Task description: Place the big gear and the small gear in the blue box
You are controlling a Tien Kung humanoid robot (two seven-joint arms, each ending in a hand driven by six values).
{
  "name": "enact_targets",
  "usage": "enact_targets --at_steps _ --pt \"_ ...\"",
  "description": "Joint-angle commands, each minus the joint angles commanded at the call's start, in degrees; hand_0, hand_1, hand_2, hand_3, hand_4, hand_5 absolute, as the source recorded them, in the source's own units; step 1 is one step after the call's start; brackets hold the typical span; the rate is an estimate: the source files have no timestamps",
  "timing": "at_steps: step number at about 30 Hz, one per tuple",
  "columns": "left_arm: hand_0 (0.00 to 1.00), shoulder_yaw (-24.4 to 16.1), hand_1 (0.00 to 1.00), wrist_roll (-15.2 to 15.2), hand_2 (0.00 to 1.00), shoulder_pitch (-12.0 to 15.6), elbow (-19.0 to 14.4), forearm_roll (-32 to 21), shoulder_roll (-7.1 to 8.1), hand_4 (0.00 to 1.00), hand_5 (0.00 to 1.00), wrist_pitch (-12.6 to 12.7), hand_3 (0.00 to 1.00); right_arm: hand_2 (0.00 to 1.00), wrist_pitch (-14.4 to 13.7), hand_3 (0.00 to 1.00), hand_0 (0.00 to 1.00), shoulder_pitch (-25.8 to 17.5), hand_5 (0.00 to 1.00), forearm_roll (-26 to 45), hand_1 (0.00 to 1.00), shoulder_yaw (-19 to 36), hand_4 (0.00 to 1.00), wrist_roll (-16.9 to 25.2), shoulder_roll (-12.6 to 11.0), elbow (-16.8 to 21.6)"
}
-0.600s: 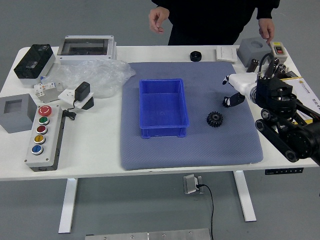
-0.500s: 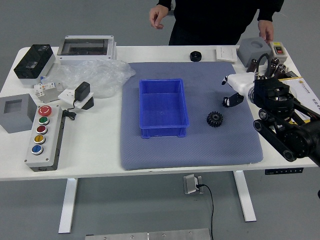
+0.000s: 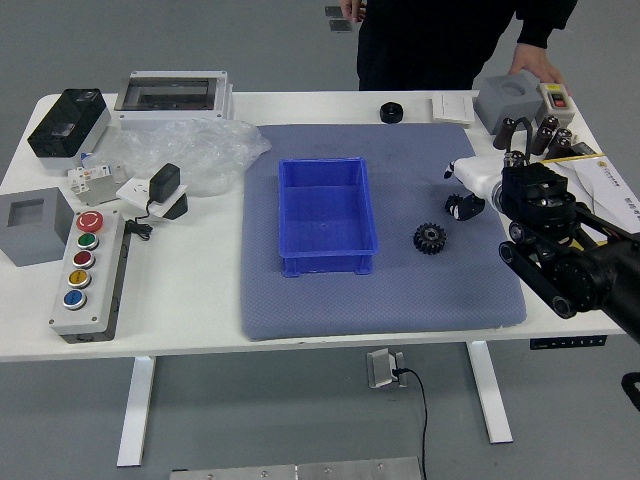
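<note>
My right hand [image 3: 452,190] reaches in from the right, white with black fingertips, its fingers spread apart with a small dark gear seen between them. A dark toothed gear [image 3: 430,238] lies flat on the grey-blue mat, just below and left of those fingertips, not touched. Beyond the mat's far edge sits a small black round piece [image 3: 391,112]; whether it is a gear, I cannot tell. The blue box [image 3: 323,262] stands open on the mat, left of the gear, and nothing shows inside it. My left arm is out of view.
A person stands at the far side, one hand by grey devices [image 3: 507,103] at the far right, the other at the top edge. Plastic wrap [image 3: 205,155], a button panel [image 3: 88,270] and a grey block [image 3: 35,228] occupy the left.
My right wrist and forearm have shifted left, and the fingertips have turned slightly. The person's hand at the picture's left side has moved up and right; the other has lowered a little.
</note>
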Motion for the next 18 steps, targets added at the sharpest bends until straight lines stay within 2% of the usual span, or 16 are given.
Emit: enact_targets --at_steps 10,18 --pt "0.818 0.0 0.823 0.0 0.822 -0.1 0.0 0.0 -0.04 0.526 0.135 0.0 0.784 0.836 -0.8 0.863 0.76 0.5 0.233 0.3 0.718 0.2 0.58 0.6 1.3 -3.6" --pt "0.818 0.1 0.823 0.0 0.822 -0.1 0.0 -0.1 -0.07 0.525 0.135 0.0 0.784 0.8 -0.7 0.844 0.735 0.5 0.229 0.0 0.69 0.2 0.579 0.5 2.2 -4.8"
